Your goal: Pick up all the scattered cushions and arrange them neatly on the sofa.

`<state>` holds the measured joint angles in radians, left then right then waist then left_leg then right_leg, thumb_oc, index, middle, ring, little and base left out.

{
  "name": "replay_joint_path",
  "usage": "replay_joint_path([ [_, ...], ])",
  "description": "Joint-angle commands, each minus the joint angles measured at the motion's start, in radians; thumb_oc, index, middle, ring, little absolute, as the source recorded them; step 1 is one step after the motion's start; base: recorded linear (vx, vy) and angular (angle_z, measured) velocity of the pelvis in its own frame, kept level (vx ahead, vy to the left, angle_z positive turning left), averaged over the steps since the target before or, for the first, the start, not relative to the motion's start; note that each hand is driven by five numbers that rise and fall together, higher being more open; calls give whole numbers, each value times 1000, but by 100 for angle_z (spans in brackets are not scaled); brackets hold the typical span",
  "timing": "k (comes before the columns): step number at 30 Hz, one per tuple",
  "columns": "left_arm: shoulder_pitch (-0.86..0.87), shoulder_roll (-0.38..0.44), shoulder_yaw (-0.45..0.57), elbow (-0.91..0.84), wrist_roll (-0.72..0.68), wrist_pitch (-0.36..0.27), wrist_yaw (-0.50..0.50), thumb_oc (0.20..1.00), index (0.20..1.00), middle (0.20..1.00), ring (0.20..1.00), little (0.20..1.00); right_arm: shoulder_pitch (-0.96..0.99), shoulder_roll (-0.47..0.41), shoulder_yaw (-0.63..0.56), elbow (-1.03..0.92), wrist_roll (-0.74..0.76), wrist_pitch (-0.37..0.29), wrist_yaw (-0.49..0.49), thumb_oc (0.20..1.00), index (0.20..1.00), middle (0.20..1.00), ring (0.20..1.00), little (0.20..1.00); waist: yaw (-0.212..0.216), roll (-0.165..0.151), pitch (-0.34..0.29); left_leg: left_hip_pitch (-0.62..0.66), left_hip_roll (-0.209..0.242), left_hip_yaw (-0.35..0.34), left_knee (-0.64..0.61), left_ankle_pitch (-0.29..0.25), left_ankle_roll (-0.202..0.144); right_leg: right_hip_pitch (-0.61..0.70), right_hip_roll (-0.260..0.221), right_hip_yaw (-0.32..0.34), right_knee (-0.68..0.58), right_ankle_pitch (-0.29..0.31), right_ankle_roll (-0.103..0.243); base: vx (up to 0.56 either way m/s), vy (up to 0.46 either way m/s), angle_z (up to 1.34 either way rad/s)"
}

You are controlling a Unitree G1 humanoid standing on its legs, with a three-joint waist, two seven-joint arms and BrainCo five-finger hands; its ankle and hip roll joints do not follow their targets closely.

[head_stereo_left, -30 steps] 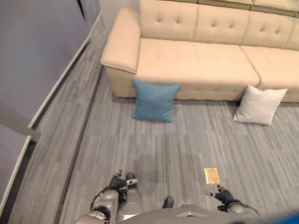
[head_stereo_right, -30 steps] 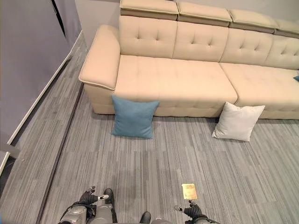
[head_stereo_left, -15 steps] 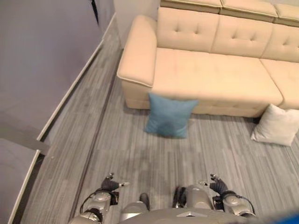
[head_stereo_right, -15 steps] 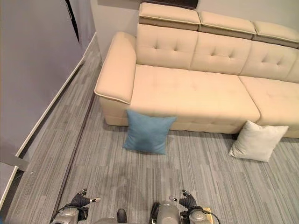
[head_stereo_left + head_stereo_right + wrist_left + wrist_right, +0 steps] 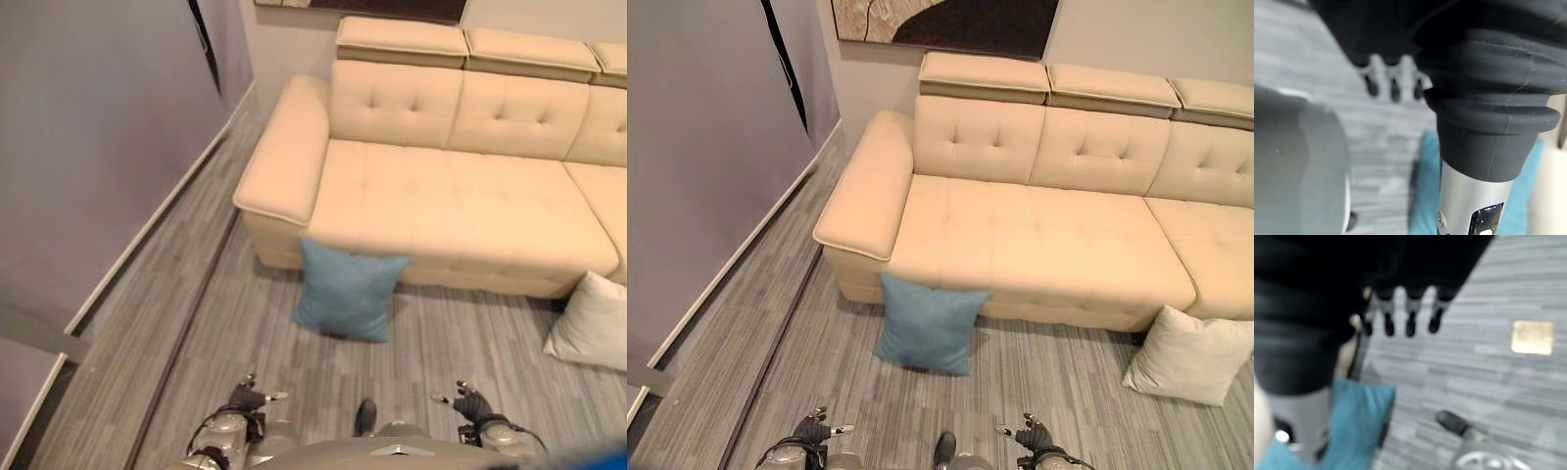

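A blue cushion [image 5: 348,294] stands on the grey floor, leaning against the front of the beige sofa [image 5: 1038,225] near its left armrest. A white cushion [image 5: 1190,357] leans on the sofa's front further right. The sofa seat is bare. My left hand [image 5: 250,397] hangs low at the bottom left, well short of the blue cushion, its fingers [image 5: 1393,81] relaxed and holding nothing. My right hand [image 5: 473,401] hangs at the bottom right, fingers [image 5: 1408,313] straight and empty. The blue cushion [image 5: 1356,421] also shows past the right hand.
A grey wall [image 5: 88,147] with a pale baseboard runs along the left. A dark strip [image 5: 186,333] in the floor leads toward the sofa's armrest. A framed picture [image 5: 950,20] hangs above the sofa. A small yellow patch [image 5: 1533,337] lies on the floor.
The camera has moved: the sofa's back and the wall picture now show, and the white cushion sits nearer the right edge. Both hands stay low and empty.
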<state>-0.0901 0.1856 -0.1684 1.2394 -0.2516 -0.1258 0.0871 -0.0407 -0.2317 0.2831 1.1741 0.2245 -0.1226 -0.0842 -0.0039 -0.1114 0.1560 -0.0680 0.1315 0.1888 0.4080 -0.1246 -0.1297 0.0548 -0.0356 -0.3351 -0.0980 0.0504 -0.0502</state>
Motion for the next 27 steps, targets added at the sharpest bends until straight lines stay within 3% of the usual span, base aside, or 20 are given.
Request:
replay_joint_path([
  [1,-24,16,-31,7,5,-21,8,1000,1000,1000,1000,1000,-24,-5,-11,-9,13,-23,-11,1000,1000,1000,1000,1000,17,-13,52,17,-43,16,-237,125,52,35,-41,7,65,-47,143,229,78,-7],
  [4,-17,20,-24,17,5,-21,9,1000,1000,1000,1000,1000,-19,-5,-5,-15,7,-29,-15,1000,1000,1000,1000,1000,35,-2,49,-19,-15,-41,-355,235,26,68,-17,36,76,-87,138,243,110,-20],
  [7,-14,23,-26,15,5,-19,7,1000,1000,1000,1000,1000,-16,-4,-6,-17,10,-29,-14,1000,1000,1000,1000,1000,36,-5,47,-26,-10,-26,-356,248,22,82,-20,40,88,-100,137,172,122,-18],
  [13,-9,28,-35,18,22,-17,-3,1000,1000,1000,1000,1000,-9,14,-16,-20,4,-25,-4,1000,1000,1000,1000,1000,36,-7,22,27,-60,3,-358,184,69,64,-80,57,222,-116,178,188,244,-19],
  [15,-15,38,-34,12,24,-13,0,1000,1000,1000,1000,1000,-21,22,-10,-29,-3,-22,-1,1000,1000,1000,1000,1000,30,-2,40,61,-85,24,-351,146,106,-22,-132,74,400,-46,217,107,276,-13],
  [16,-16,38,-34,12,24,-13,0,1000,1000,1000,1000,1000,-21,22,-10,-29,-3,-22,-1,1000,1000,1000,1000,1000,30,-1,38,58,-84,24,-351,147,106,-24,-131,75,398,-43,217,62,162,-19],
  [18,-21,50,-32,13,23,-12,0,1000,1000,1000,1000,1000,-28,23,-7,-48,-6,-22,-2,1000,1000,1000,1000,1000,21,17,54,95,-88,36,-360,123,128,-81,-149,64,517,-16,220,126,225,-15],
  [20,-19,51,-29,16,24,-11,1,1000,1000,1000,1000,1000,-26,23,-8,-49,-9,-21,-2,1000,1000,1000,1000,1000,19,19,54,110,-95,40,-365,114,131,-93,-159,47,517,-15,217,127,136,-18],
  [22,-14,54,-23,19,23,-12,-1,1000,1000,1000,1000,1000,-24,19,-9,-47,-12,-17,0,1000,1000,1000,1000,1000,16,22,48,139,-107,40,-391,105,131,-102,-154,18,446,-16,206,198,52,-27],
  [23,-13,55,-11,25,27,-14,-2,1000,1000,1000,1000,1000,-28,19,-8,-40,-21,-18,-1,1000,1000,1000,1000,1000,16,19,43,157,-117,41,-409,99,126,-125,-143,-14,326,-17,201,228,6,-14],
  [25,-12,55,-5,29,37,-13,3,1000,1000,1000,1000,1000,-30,18,-10,-36,-19,-18,-2,1000,1000,1000,1000,1000,12,18,50,170,-118,39,-407,92,118,-118,-134,-33,253,-3,208,192,-22,-6],
  [26,-6,53,3,35,37,-17,1,1000,1000,1000,1000,1000,-29,18,-10,-40,-26,-19,-2,1000,1000,1000,1000,1000,17,17,45,173,-118,45,-399,85,117,-106,-149,-75,257,4,216,188,-37,6],
  [27,-3,50,2,36,44,-14,-3,1000,1000,1000,1000,1000,-28,17,-8,-39,-27,-18,0,1000,1000,1000,1000,1000,12,17,43,179,-119,46,-400,82,113,-94,-138,-55,235,-1,214,188,-56,9],
])
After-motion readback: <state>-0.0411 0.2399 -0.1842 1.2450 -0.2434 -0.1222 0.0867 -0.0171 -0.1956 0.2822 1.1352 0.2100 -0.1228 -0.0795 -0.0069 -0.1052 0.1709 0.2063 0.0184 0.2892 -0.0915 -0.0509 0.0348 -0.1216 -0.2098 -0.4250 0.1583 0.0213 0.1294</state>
